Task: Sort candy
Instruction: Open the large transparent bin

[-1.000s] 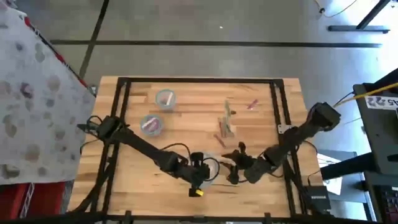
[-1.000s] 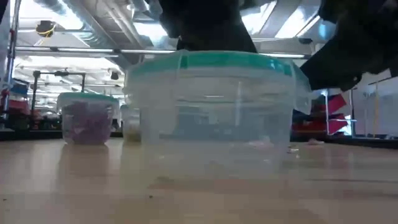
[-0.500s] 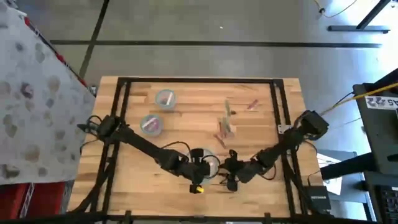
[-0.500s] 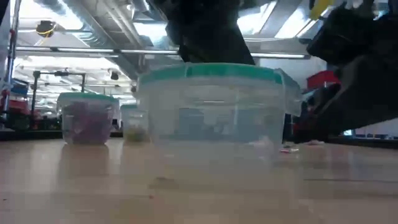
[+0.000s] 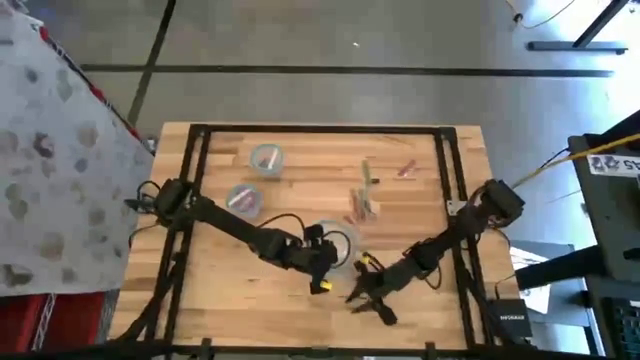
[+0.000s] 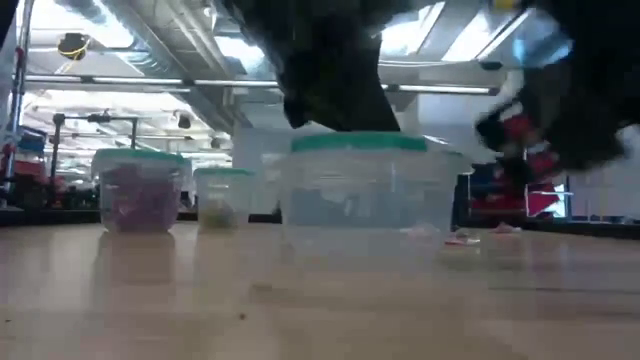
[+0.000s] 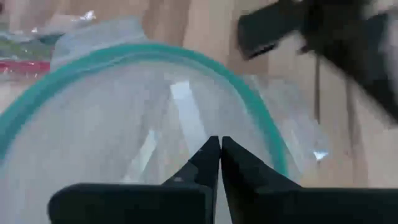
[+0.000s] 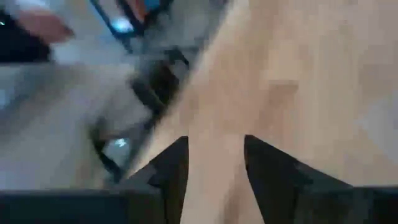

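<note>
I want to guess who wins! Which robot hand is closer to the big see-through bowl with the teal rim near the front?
Left. The left gripper is shut right at the bowl. The right gripper is open, off to the side over bare table.

The left arm reaches in from the tabletop's left edge and stretches low toward the middle of the front half, its wrist bent down. The left gripper (image 7: pixel 215 163) points downward, its two dark fingers pressed together tip to tip with nothing between them. The right arm comes from the right edge and folds back toward the front edge. The right gripper (image 8: pixel 214 163) sits low near that edge, fingers apart and empty.
</note>
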{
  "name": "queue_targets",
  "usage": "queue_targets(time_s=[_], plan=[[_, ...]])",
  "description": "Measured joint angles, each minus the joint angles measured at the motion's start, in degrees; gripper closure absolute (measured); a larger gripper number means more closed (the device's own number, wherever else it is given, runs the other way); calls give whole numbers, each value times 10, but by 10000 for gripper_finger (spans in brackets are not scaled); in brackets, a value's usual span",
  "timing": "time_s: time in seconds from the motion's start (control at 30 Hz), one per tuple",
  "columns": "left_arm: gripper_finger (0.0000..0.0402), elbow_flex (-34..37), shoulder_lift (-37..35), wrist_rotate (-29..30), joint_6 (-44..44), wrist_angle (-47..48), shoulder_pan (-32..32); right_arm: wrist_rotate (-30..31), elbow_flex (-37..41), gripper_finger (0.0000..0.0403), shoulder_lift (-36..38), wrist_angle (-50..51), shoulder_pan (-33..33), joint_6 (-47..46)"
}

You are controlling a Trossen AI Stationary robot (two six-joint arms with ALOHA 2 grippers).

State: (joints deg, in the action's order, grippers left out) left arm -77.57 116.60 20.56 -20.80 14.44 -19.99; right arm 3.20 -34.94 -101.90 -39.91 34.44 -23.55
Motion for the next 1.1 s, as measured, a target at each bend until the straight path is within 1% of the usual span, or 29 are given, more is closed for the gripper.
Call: queue_targets(time_s=[0.07,0.2,0.23,0.3,0.37,0.47,0.53,0.6,0.67,0.7,0.73,0.8,0.87,0.93,1.0,1.07,1.1], plan=[[402,1,0,-6,-1,-11,1,58,-1,262,21,54,0,-5],[402,1,1,-13,-4,-23,1,197,1,262,63,159,2,-19],[402,1,1,-10,-9,-22,1,218,0,262,80,181,1,-27],[402,1,2,-13,-16,-26,1,280,0,262,111,244,2,-50],[402,-5,3,-16,-17,-25,0,346,-1,262,146,315,1,-89],[402,-13,4,-19,-15,-25,-1,446,-1,262,191,437,0,-192],[402,-18,1,-16,-8,-29,-1,472,0,262,216,493,0,-248],[402,-26,0,-3,8,-30,-1,475,0,262,232,513,6,-258],[402,-35,-7,13,31,-22,-1,464,0,262,237,484,16,-239],[402,-40,-8,22,39,-16,-3,446,0,262,237,461,23,-217],[402,-46,-15,28,50,-6,-3,414,0,262,237,429,31,-190],[402,-60,-25,37,65,8,-3,334,0,262,229,346,42,-139],[402,-74,-42,48,73,31,-7,258,-1,262,208,264,52,-104],[402,-78,-57,57,72,64,-7,201,-1,262,179,177,58,-76],[402,-77,-59,60,57,113,-7,172,-2,262,146,108,58,-63],[402,-76,-56,58,31,165,-3,170,-2,262,110,81,51,-63],[402,-75,-54,55,19,182,0,169,-8,262,93,84,45,-65]])
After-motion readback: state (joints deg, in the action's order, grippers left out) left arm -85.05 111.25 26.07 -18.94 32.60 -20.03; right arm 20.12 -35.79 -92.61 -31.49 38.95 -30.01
